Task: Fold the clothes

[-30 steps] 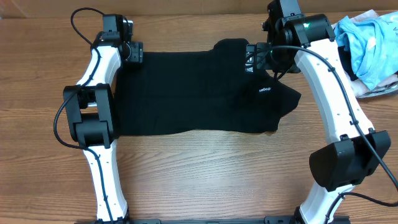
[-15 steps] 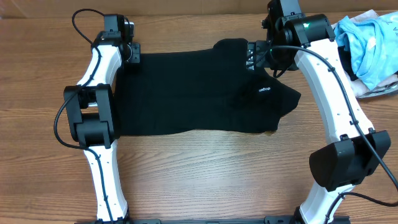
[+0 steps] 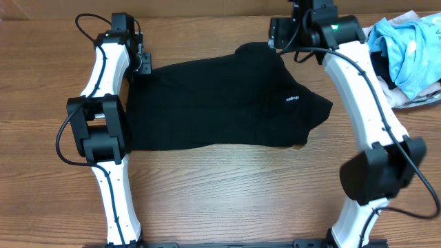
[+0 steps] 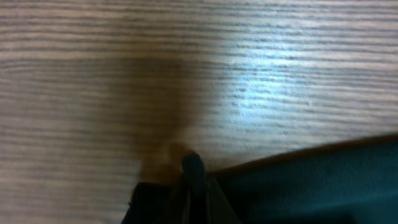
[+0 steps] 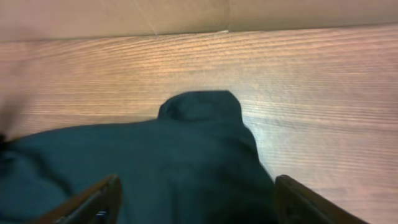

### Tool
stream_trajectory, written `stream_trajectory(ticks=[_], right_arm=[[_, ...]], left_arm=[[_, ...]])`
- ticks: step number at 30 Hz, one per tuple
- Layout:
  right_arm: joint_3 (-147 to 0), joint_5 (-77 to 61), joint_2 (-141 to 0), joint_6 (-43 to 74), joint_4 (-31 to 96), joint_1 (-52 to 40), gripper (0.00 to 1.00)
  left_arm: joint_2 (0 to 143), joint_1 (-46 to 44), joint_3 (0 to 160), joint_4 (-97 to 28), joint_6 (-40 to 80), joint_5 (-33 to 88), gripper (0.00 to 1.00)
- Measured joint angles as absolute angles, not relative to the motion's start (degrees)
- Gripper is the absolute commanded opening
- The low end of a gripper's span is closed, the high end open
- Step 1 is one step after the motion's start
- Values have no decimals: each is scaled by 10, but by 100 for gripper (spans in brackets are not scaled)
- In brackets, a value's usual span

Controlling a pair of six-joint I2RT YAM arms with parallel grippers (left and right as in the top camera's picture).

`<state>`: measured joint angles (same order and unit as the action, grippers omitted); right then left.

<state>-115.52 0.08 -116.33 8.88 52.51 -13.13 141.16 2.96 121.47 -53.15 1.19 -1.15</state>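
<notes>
The clothes (image 3: 213, 103), one black garment with a small white logo (image 3: 293, 98), lie spread across the wooden table. My left gripper (image 3: 142, 63) is at the garment's far left corner. In the left wrist view its fingers (image 4: 193, 169) are pressed together, shut on the edge of the black cloth (image 4: 311, 186). My right gripper (image 3: 274, 34) hangs over the garment's far right end. Its jaws (image 5: 199, 202) stand wide open, astride the dark cloth (image 5: 199, 143) and a rounded bump of fabric (image 5: 200, 104), with nothing pinched between them.
A bundle of light-blue and grey garments (image 3: 406, 48) lies at the far right of the table (image 3: 227, 186). A pale board (image 5: 124, 18) runs along the table's far edge, just behind the right gripper.
The left gripper went from open to shut on the garment's corner and drew back slightly. The right gripper moved from above the logo toward the far edge, its jaws a little narrower.
</notes>
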Motion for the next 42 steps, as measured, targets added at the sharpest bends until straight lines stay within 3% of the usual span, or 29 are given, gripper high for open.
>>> stream_trajectory(ticks=[3, 13, 23, 25, 28, 30, 37, 42], right_arm=[[-1155, 2, -1218, 87, 488, -131, 95], [-1154, 2, -1362, 86, 380, -116, 96], [-1154, -6, -1415, 86, 321, -92, 88], [-1154, -11, -1426, 84, 311, -91, 79], [-1154, -20, -1428, 86, 298, -93, 41], [-1154, -22, -1429, 87, 290, -93, 29], [-1154, -25, -1430, 90, 281, -95, 18], [-1215, -3, -1439, 89, 365, -95, 11]], left_arm=[[1410, 26, 1219, -563, 14, -11, 4], [1409, 15, 1220, -607, 14, -11, 4], [1409, 13, 1220, -603, 14, -11, 4], [1409, 13, 1220, -601, 14, -11, 4], [1409, 13, 1220, -600, 14, -11, 4], [1409, 13, 1220, -599, 14, -11, 4], [1409, 13, 1220, -583, 14, -12, 4], [1409, 15, 1225, -587, 14, -13, 4]])
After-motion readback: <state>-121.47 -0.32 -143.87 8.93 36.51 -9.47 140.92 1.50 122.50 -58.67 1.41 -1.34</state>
